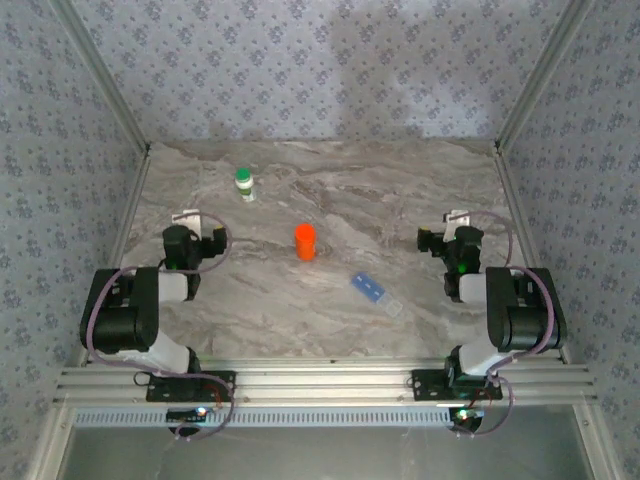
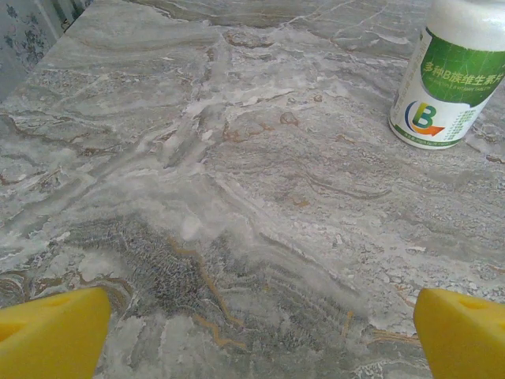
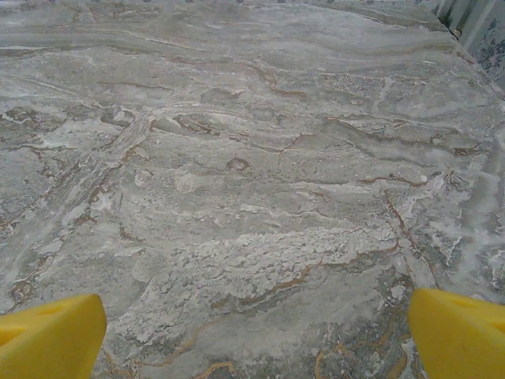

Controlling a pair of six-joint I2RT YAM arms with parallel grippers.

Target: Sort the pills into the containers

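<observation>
The table (image 1: 400,200) has a grey marble top with brown veins. Behind it and at both its sides stand walls (image 1: 320,60) with small blue flowers on pale paper. Metal posts (image 1: 105,80) rise from its far corners; a metal rail (image 1: 320,380) runs along its near edge.

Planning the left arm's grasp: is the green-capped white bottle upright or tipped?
Upright. The white bottle stands on its base on the table, with the green cap on top.

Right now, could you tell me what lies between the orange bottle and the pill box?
Nothing: in the top view, the table between the orange bottle and the pill box is bare.
</observation>
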